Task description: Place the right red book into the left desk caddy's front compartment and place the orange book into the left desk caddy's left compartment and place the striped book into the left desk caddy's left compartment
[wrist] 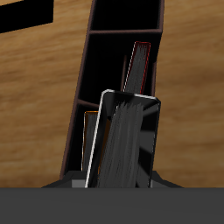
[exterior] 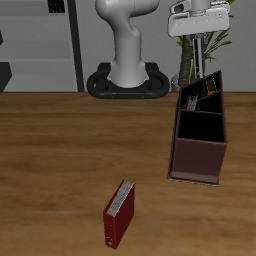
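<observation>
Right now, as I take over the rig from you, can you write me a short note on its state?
Gripper: shut on striped book, held over the caddy.
Orange book: standing in the caddy, just beside the striped book.
Red book: upright in the next compartment; seems done, but I cannot confirm.
Other red book: lies on the table, apart from the caddy.
Left: lower striped book beside orange book, release.

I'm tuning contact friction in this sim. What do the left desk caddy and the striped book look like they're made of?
The left desk caddy looks like stained wood or matte plastic, reddish-brown with black lining and no glare. The striped book looks like a hardback, its black-and-white cover faintly glossy. Both are renders, so these are guesses.
</observation>
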Controlling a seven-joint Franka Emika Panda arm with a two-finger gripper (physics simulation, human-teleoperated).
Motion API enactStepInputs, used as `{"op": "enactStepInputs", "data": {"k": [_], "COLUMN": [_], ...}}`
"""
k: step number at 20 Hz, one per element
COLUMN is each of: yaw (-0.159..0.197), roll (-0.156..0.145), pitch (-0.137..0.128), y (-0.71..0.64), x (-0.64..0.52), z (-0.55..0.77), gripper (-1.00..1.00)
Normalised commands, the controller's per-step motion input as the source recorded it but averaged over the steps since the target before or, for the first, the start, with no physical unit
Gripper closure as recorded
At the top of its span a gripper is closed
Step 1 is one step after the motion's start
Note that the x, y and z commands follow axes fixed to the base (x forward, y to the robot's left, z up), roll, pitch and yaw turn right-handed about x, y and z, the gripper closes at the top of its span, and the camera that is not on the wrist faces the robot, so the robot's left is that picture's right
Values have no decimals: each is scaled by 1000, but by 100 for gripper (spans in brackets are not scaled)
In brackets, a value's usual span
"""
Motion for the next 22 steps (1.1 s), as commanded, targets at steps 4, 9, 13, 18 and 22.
{"op": "enactStepInputs", "data": {"k": [4,9,13,18,22], "yaw": [12,42,72,33,16], "roll": [3,13,-18,-26,3], "pitch": [-4,13,21,-7,11], "y": [47,-33,-106,-105,-29], "x": [-41,34,11,-24,13], "z": [-39,-126,-125,18,-6], "gripper": [100,100,100,100,100]}}
